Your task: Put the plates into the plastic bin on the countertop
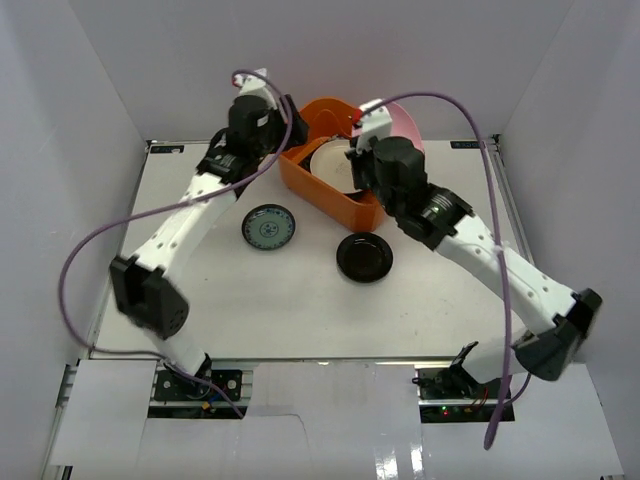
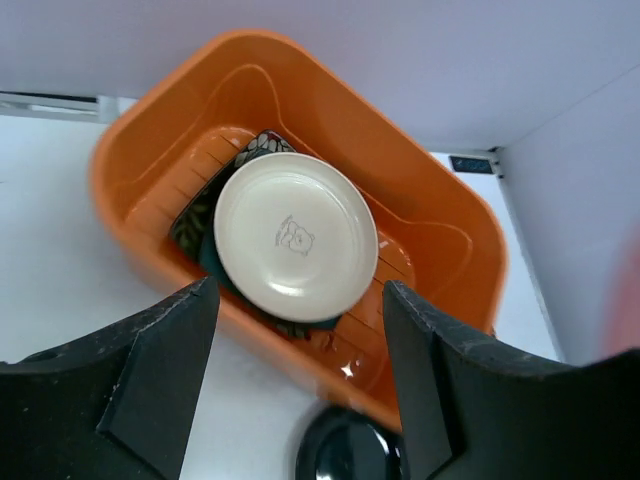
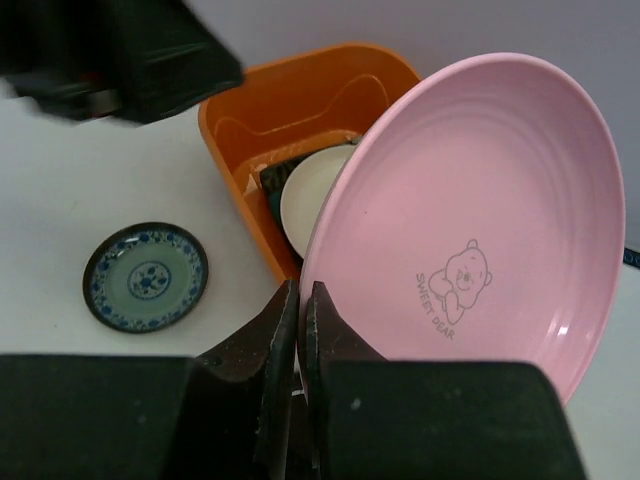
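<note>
The orange plastic bin (image 1: 318, 190) stands at the back of the white countertop (image 1: 290, 300). In it a cream plate (image 2: 296, 237) lies on a dark floral square plate (image 2: 200, 205). My right gripper (image 3: 301, 295) is shut on the rim of a pink plate (image 3: 480, 220) and holds it tilted above the bin's right side (image 1: 403, 122). My left gripper (image 2: 295, 375) is open and empty, above the bin's near wall. A small teal-patterned plate (image 1: 268, 227) and a glossy black plate (image 1: 364, 258) lie on the countertop in front of the bin.
White walls enclose the countertop on three sides. Metal rails (image 1: 510, 215) run along its edges. Purple cables (image 1: 90, 250) loop beside both arms.
</note>
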You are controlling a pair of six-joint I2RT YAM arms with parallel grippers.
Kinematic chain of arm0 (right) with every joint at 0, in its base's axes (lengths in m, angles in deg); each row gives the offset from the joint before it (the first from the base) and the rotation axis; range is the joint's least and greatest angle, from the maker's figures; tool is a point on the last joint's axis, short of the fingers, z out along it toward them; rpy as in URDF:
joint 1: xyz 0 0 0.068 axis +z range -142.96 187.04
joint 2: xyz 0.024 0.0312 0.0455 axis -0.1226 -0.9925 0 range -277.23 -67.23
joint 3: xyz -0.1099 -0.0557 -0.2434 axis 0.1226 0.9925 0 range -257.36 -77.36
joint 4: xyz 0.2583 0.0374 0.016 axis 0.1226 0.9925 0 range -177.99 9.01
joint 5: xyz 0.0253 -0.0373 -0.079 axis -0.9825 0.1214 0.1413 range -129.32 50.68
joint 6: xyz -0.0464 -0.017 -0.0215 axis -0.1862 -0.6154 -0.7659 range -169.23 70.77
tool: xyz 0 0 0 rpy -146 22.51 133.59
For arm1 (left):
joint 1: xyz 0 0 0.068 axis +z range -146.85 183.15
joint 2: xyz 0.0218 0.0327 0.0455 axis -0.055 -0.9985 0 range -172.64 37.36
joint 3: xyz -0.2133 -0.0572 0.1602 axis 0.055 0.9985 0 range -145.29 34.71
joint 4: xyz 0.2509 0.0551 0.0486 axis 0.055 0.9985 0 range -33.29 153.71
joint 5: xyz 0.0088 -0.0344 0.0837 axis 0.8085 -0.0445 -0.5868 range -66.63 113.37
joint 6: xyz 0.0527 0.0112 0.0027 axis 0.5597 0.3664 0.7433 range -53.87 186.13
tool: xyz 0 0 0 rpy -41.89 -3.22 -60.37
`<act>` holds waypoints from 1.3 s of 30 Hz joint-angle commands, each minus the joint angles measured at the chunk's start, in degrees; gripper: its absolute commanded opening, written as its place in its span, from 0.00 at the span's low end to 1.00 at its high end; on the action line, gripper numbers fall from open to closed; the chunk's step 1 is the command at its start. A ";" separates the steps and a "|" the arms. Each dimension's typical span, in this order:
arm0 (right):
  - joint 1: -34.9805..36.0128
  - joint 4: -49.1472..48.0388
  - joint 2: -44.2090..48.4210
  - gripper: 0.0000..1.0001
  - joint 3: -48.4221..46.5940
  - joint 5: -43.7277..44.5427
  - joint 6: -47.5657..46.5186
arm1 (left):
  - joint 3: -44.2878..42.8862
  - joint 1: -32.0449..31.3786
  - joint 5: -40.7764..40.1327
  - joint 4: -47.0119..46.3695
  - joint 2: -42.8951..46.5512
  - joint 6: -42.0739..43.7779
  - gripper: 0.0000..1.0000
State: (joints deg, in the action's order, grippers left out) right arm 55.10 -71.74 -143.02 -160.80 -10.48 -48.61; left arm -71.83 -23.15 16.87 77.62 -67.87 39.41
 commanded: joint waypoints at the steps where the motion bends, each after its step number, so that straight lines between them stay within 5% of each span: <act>1: -2.95 -7.54 -7.51 0.08 -8.22 -6.15 -9.75 | 13.85 0.90 -4.74 -6.05 20.47 0.27 0.77; 5: -7.26 -11.15 -19.53 0.08 -13.84 -17.48 -14.76 | 41.51 2.92 -8.70 -5.18 36.04 -2.36 0.77; 9: -9.90 -7.31 -31.92 0.08 -23.85 -18.99 -17.92 | 54.47 9.31 -5.99 -0.17 42.29 -6.84 0.82; 14: -10.52 -3.51 -43.64 0.08 -35.36 -17.86 -23.20 | 64.52 18.21 9.02 -2.44 44.85 -12.91 0.88; 18: -10.79 -2.10 -50.49 0.08 -39.51 -18.47 -24.88 | 65.67 19.01 10.63 -4.55 40.90 -14.85 0.89; 22: -10.70 -0.96 -50.17 0.48 -38.73 -16.19 -23.39 | 66.46 19.10 10.90 -8.24 37.39 -16.69 0.89; 24: -10.70 -1.39 -46.13 0.54 -36.98 -15.22 -21.55 | 66.55 19.10 10.72 -9.65 35.11 -16.87 0.89; 30: -11.05 -9.71 -23.77 0.52 -15.66 -8.92 -10.15 | 64.97 19.10 12.74 -13.43 27.19 -18.63 0.85; 33: -13.41 -15.00 -11.11 0.38 1.92 -6.08 -3.02 | 63.75 19.10 11.96 -14.22 23.85 -19.07 0.84; 34: -16.99 -15.54 -8.09 0.25 10.23 -6.42 3.53 | 63.39 19.10 11.17 -14.66 22.19 -19.07 0.81; 37: -27.81 -18.88 2.71 0.08 25.27 -9.06 15.87 | 61.98 19.10 10.11 -15.37 18.68 -19.25 0.74; 39: -37.09 -21.07 5.81 0.08 31.90 -13.62 20.80 | 61.20 19.01 9.58 -16.15 17.08 -19.33 0.69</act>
State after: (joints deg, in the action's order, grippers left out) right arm 27.51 -89.27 -138.12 -138.24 -21.82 -41.84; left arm -8.07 -4.18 27.71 64.28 -49.82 20.61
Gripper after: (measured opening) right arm 0.084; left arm 0.703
